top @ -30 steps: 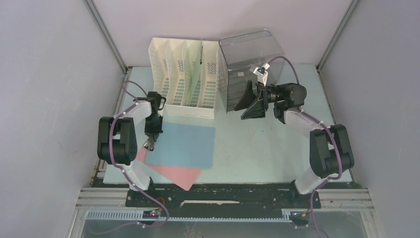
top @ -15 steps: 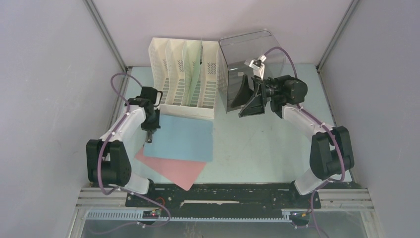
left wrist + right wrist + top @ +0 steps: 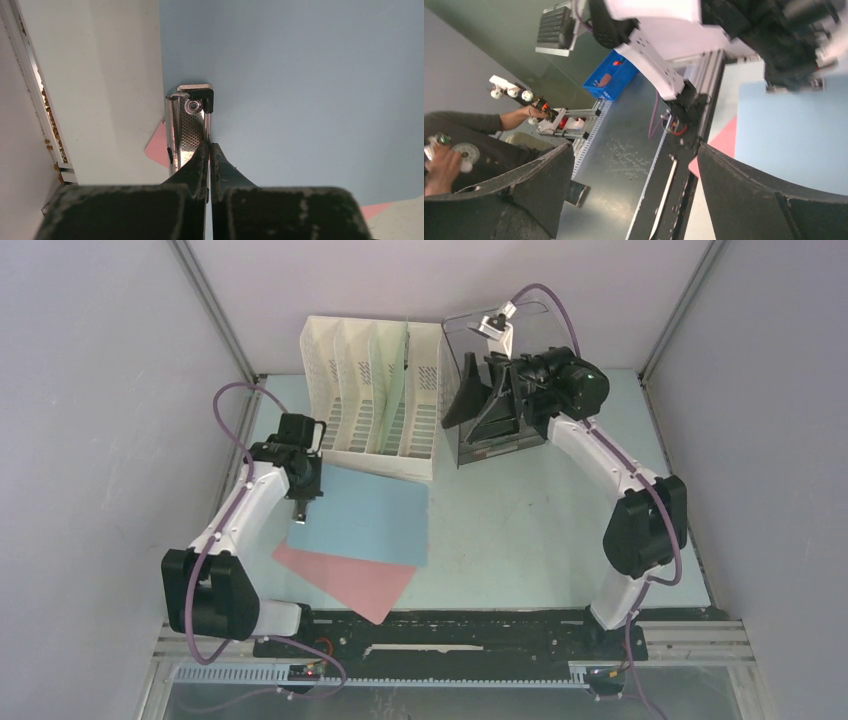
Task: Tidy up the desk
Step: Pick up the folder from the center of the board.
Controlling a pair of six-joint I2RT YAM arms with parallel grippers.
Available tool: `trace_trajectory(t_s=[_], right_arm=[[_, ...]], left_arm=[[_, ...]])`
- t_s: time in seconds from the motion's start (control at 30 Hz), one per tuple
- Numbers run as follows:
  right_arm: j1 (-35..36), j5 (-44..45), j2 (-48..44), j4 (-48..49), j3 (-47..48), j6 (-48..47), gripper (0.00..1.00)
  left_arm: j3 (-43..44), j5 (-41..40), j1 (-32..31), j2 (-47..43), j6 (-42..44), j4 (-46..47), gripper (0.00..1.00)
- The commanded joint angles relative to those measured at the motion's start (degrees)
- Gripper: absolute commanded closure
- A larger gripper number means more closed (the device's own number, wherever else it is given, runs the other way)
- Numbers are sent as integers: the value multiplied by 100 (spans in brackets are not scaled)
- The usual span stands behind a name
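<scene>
overall: the desk [image 3: 520, 530] fills the middle of the top view, between grey walls.
file rack: white and perforated [image 3: 425, 390], standing at upper centre against the back edge of the desk.
rack contents: a green folder [image 3: 390, 390] stands upright in the third slot from the left.
grey bin: smoky and see-through [image 3: 500, 448], touching the rack's right side; its contents cannot be told.
right gripper: raised in front of the bin [image 3: 460, 425], fingers spread wide, holding nothing.
left gripper: at left centre [image 3: 209, 150], fingers pinched together on the metal clip [image 3: 187, 130].
blue clipboard [image 3: 370, 520]: lifted off the desk at its clip end, just below the rack, its clip at the left edge.
pink sheet: lies partly under the blue clipboard [image 3: 350, 580], showing at lower left.
</scene>
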Motion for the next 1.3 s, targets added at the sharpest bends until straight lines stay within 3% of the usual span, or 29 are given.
trace_trajectory(t_s=[0.0, 0.07, 0.17, 0.23, 0.3, 0.4, 0.5, 0.57, 0.63, 0.8, 1.07, 1.27], right_arm=[[561, 430, -147, -329, 1301, -237, 0], [652, 870, -195, -1976, 1808, -1583, 0], [756, 2292, -360, -6536, 2589, -5334, 0], [1104, 3292, -84, -9763, 3835, -8039, 0], [1494, 4103, -19, -11515, 4160, -10078, 0], [1626, 4371, -507, -11458, 2717, -11438, 0], [1266, 2943, -810, -11555, 1389, -12088, 0], [1233, 2742, -828, -12263, 984, -12994, 0], [1454, 3414, -962, -12574, 451, -13740, 0], [2408, 5748, -1453, -10981, -1441, -13627, 1], [4012, 8727, -1115, -8522, -2384, -12705, 3], [5374, 11281, -250, -6566, -2694, -12882, 1]], left_arm=[[-18, -108, -55, -206, 60, 144, 100], [-46, -100, -56, -223, 64, 192, 100], [-88, -103, -55, -220, 78, 259, 100], [-105, -91, -55, -227, 78, 284, 100], [-99, -70, -66, -264, 82, 317, 100], [-142, -46, -64, -410, 148, 394, 100], [-211, 5, -76, -590, 221, 490, 100], [-257, 48, -101, -714, 243, 570, 100], [-290, 77, -141, -830, 234, 632, 100], [-174, 340, -178, -778, -11, 506, 100], [-140, 511, -187, -603, -406, 221, 100], [-131, 601, -184, -497, -529, 176, 100]])
